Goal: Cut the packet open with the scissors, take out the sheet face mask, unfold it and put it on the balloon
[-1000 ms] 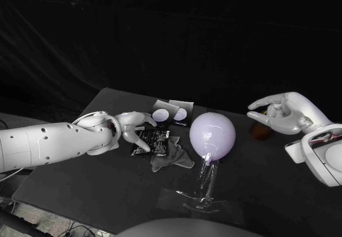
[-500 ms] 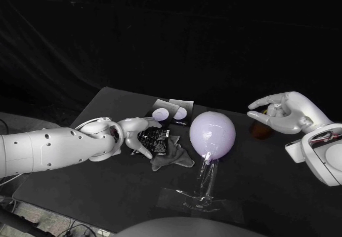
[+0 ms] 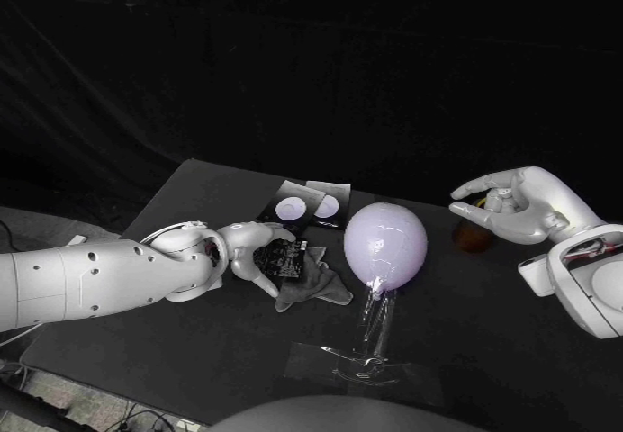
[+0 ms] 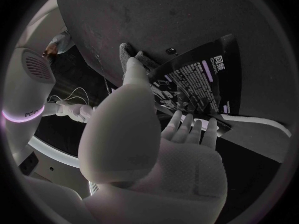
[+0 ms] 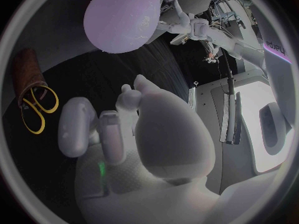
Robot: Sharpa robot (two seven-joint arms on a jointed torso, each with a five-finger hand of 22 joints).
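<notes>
Black desk, dark backdrop. Working the first step: getting hold of the packet ahead of cutting. Pinching it with the left hand, thumb on one edge, fingers against the other; seemingly tilting it up off a grey cloth, just beside the balloon. Holding the right hand above the desk's right side, empty, fingers loosely apart. Leaving the scissors untouched, yellow handles showing at a brown holder. Next, probably: fetching the scissors with the right, presenting a packet edge clear of fingers. Reading the packet as black glossy foil, white print, uncut, likely slippery.
</notes>
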